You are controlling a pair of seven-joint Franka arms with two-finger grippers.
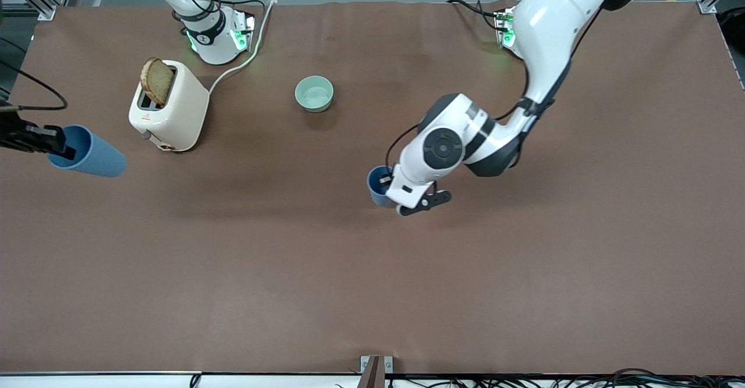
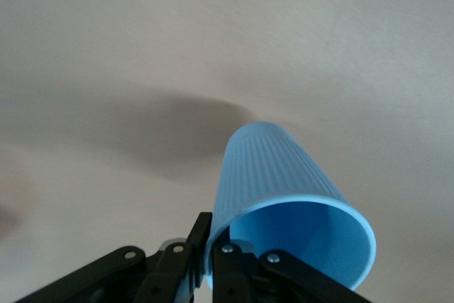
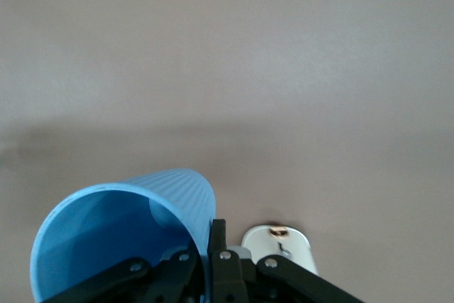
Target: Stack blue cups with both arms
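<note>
My right gripper (image 1: pixel 61 143) is shut on the rim of one blue cup (image 1: pixel 87 154) and holds it tilted in the air at the right arm's end of the table, beside the toaster. In the right wrist view the gripper (image 3: pixel 211 235) pinches the cup's wall (image 3: pixel 128 225), one finger inside and one outside. My left gripper (image 1: pixel 389 185) is shut on the rim of the second blue cup (image 1: pixel 377 185), low over the table's middle and mostly hidden by the wrist. The left wrist view shows the same pinch (image 2: pixel 213 228) on that cup (image 2: pixel 284 189). I cannot tell whether it touches the table.
A cream toaster (image 1: pixel 169 106) with a slice of bread (image 1: pixel 157 81) stands near the right arm's base; it also shows in the right wrist view (image 3: pixel 280 246). A mint-green bowl (image 1: pixel 314 93) sits between the two arm bases. The brown table (image 1: pixel 372 271) stretches toward the front camera.
</note>
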